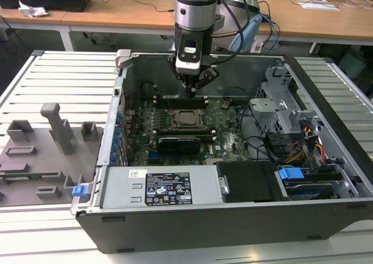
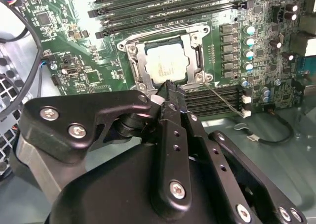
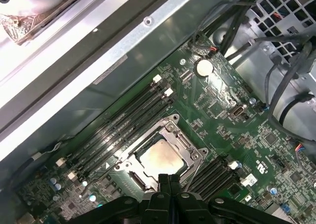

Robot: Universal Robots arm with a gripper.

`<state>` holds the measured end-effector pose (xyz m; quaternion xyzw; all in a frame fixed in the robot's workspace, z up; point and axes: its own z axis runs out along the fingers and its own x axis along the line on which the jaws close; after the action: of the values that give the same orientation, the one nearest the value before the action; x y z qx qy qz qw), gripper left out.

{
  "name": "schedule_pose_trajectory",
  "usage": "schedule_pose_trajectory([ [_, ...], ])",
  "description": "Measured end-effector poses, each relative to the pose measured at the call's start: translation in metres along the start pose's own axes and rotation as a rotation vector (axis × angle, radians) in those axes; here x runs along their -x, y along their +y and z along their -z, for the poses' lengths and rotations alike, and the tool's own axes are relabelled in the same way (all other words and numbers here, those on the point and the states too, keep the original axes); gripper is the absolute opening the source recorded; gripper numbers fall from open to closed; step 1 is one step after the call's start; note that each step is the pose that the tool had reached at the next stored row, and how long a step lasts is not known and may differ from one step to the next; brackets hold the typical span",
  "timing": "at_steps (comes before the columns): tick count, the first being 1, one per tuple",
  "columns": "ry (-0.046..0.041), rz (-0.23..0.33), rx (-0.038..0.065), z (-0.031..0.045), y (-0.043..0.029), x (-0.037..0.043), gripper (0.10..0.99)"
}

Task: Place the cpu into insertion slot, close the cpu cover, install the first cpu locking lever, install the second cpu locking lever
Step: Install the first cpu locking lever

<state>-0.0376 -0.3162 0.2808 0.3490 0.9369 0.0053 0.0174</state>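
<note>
The cpu (image 1: 187, 118) lies in the insertion slot (image 1: 176, 119) on the green board inside the open computer case. In both wrist views its pale metal top (image 2: 165, 66) (image 3: 160, 158) shows through the cut-out of the silver cpu cover (image 2: 136, 61) (image 3: 174, 130), which lies flat over the socket. A thin wire locking lever (image 2: 224, 101) angles out from one socket corner over the black memory slots. My gripper (image 1: 191, 92) hangs just above the socket's far edge. Its black fingers (image 2: 168, 88) (image 3: 169, 180) are pressed together, shut on nothing.
Long black memory slots (image 3: 118, 125) flank the socket. Loose cables (image 3: 286, 85) and a metal drive cage (image 1: 280, 109) stand at the exterior view's right. The power supply (image 1: 157, 188) sits in front. The case wall (image 1: 233, 71) rises behind. A grey fixture plate (image 1: 41, 153) lies outside on the left.
</note>
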Motion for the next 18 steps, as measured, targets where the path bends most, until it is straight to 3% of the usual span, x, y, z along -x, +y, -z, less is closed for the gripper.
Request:
schedule_pose_trajectory([
  [10,0.0022,0.1,0.003,0.0,0.0,0.0,0.106],
  [18,0.0064,0.288,0.008,-0.0001,0.0,0.0,0.106],
])
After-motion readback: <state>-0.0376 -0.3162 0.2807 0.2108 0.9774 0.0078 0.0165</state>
